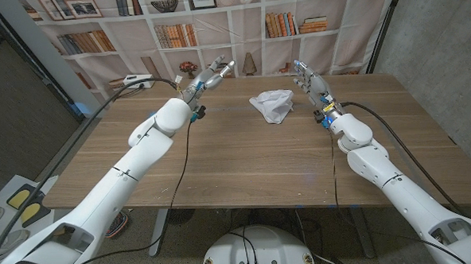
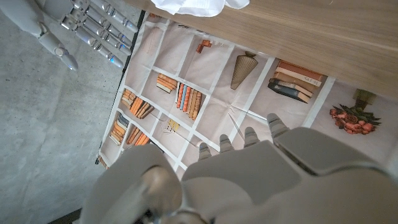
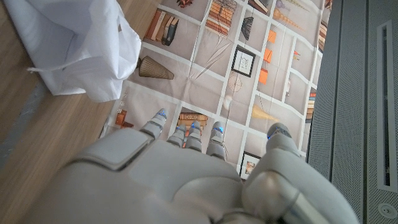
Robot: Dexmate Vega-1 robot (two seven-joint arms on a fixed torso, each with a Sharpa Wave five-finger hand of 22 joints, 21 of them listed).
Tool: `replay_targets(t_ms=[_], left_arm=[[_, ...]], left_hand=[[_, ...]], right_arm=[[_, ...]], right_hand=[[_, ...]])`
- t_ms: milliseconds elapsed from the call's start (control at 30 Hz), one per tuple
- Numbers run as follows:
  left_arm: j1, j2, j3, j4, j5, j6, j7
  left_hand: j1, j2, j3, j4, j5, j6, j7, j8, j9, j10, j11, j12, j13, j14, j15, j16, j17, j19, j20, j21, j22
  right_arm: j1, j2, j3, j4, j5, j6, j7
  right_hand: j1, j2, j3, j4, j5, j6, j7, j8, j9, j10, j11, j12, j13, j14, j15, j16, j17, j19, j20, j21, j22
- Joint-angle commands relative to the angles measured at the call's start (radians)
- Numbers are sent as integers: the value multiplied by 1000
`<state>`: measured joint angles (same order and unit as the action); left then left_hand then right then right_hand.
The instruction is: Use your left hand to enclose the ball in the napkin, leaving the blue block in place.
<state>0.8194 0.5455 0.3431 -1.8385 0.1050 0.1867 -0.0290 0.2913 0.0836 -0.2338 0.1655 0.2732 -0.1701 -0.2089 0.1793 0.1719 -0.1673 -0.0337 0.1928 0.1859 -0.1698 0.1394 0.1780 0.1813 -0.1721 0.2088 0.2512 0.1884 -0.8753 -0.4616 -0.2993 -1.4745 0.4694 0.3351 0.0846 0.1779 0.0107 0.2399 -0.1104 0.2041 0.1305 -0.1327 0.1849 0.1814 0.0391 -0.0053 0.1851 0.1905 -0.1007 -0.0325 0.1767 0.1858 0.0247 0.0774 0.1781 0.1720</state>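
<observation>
A white napkin (image 1: 272, 105) lies bunched up in a mound on the wooden table (image 1: 245, 159), toward the far middle; whatever is under it is hidden. It also appears in the left wrist view as the napkin (image 2: 189, 6) and in the right wrist view as the napkin (image 3: 74, 43). My left hand (image 1: 209, 79) hovers above the table to the left of the napkin, fingers spread, holding nothing. My right hand (image 1: 309, 81) stands to the right of the napkin, fingers apart and empty. In the left wrist view the right hand (image 2: 81, 28) shows beyond the napkin.
A printed bookshelf backdrop (image 1: 215, 21) hangs just behind the table's far edge. A small pale object with a cable (image 1: 134, 81) sits at the far left corner. Black cables trail from both arms across the table.
</observation>
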Motion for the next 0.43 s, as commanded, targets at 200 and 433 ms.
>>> replay_targets(t_ms=[200, 433], left_arm=[[-10, 21, -87, 203, -302, -234, -136], [-78, -20, -69, 377, -386, -281, -207]], left_hand=[[-25, 4, -14, 3, 11, -43, -7, 11, 3, -12, 5, 9, -1, -10, 4, 9, 2, -110, 3, 1, 6], [-38, 11, -20, 4, 16, -43, -9, 8, 3, -28, 17, 3, -1, -18, 10, 7, 2, -109, 4, -1, 6]], right_arm=[[-92, -7, 22, -180, -107, -136, -273], [-121, -1, 4, -255, -143, -165, -337]], right_hand=[[-7, 0, -9, 1, 10, 13, 1, 8, 1, 12, -3, 14, -1, -30, -13, 3, 2, -49, -13, -4, 3], [-4, 6, -7, 1, 12, 16, 1, 8, 1, 9, -2, 12, -1, -35, -30, 5, 0, -35, -14, 7, 3]])
